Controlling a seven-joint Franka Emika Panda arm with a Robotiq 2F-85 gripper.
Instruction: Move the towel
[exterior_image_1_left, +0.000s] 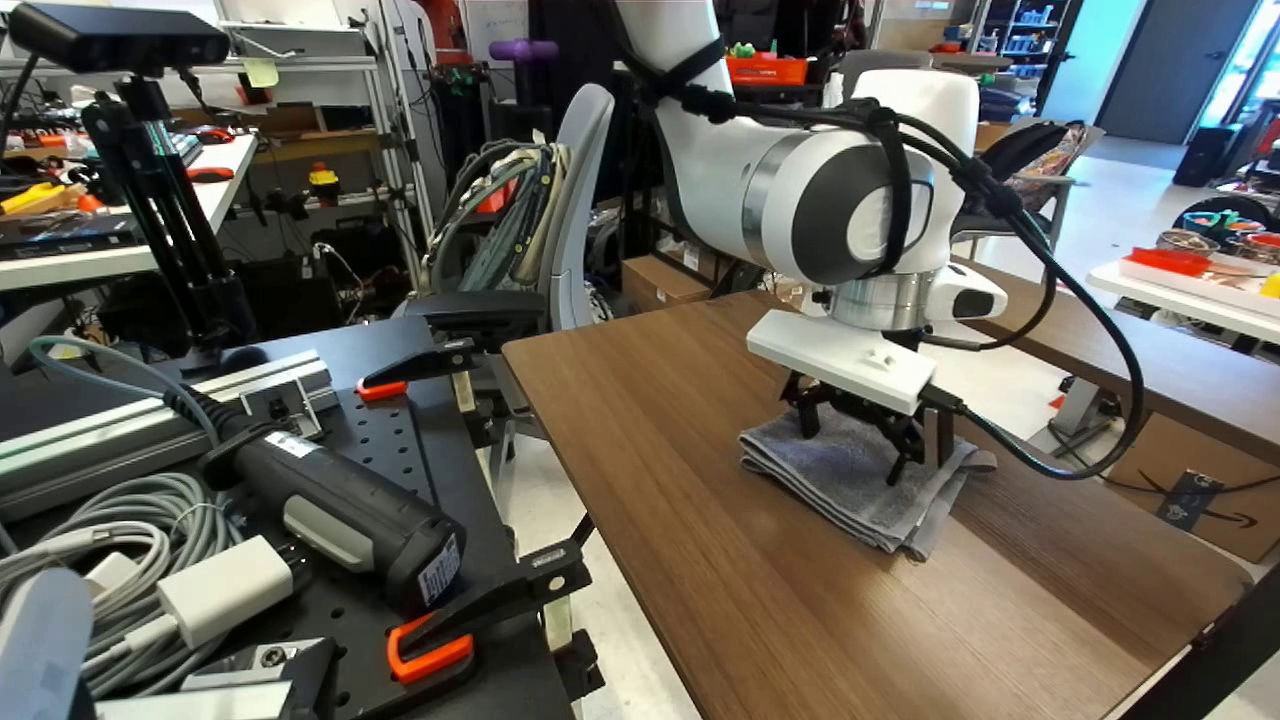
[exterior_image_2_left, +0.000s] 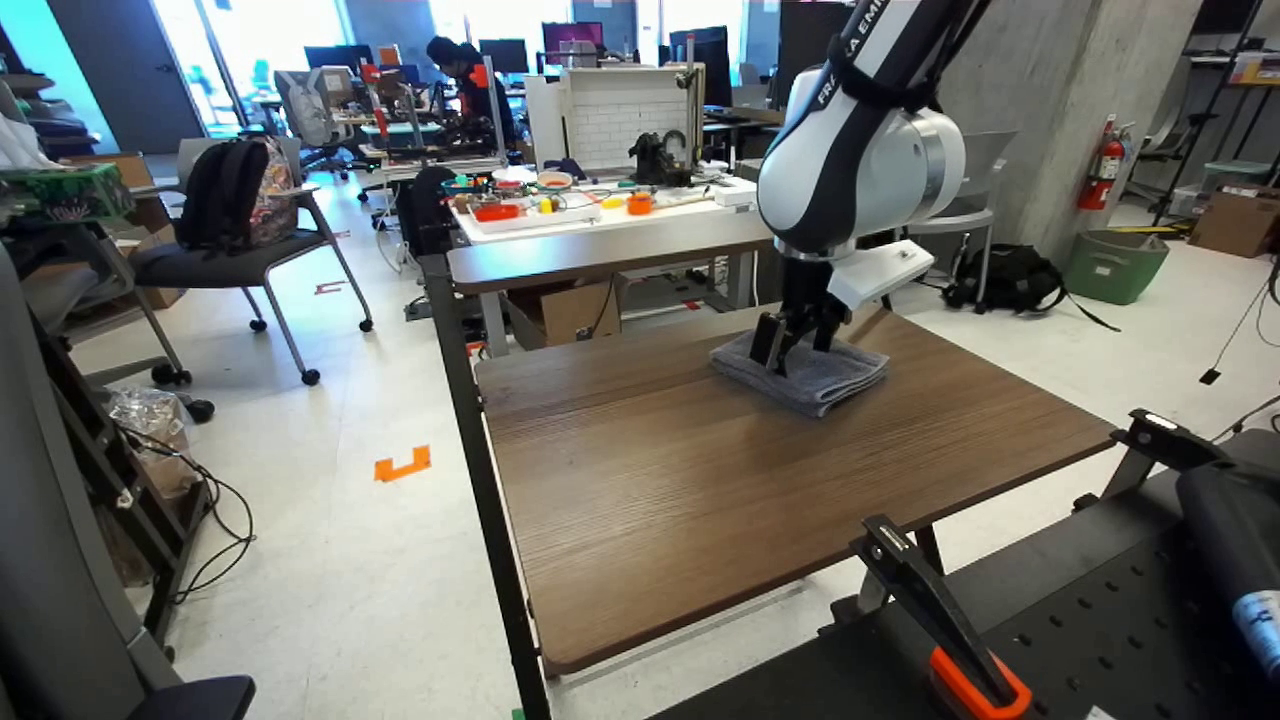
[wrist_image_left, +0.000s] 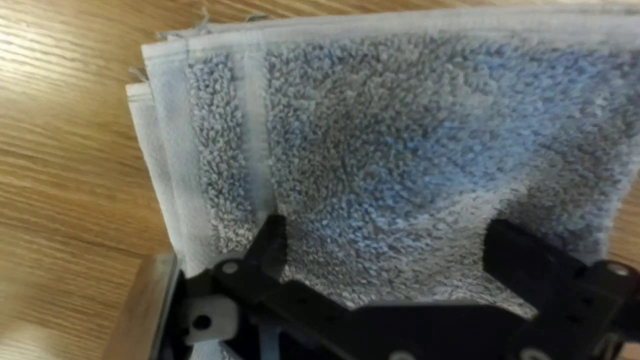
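The towel is a grey folded cloth with layered edges, lying slightly rumpled on the brown wooden table (exterior_image_1_left: 640, 400). It shows in both exterior views (exterior_image_1_left: 850, 500) (exterior_image_2_left: 825, 385) and fills most of the wrist view (wrist_image_left: 375, 125). My gripper (exterior_image_1_left: 852, 455) points down over the towel; it also shows in an exterior view (exterior_image_2_left: 800, 358). In the wrist view the two fingertips (wrist_image_left: 386, 230) are wide apart, with the towel's top face between and below them. The fingertips are at or very close to the cloth; exact contact is hard to tell. The gripper body hides part of the towel.
A black perforated bench (exterior_image_1_left: 390, 450) with orange-tipped clamps (exterior_image_1_left: 430, 650), a black handheld tool (exterior_image_1_left: 340, 500) and coiled cables stands beside the table. A dark post (exterior_image_2_left: 470, 450) runs along a table edge. Another brown table (exterior_image_2_left: 600, 250) stands behind.
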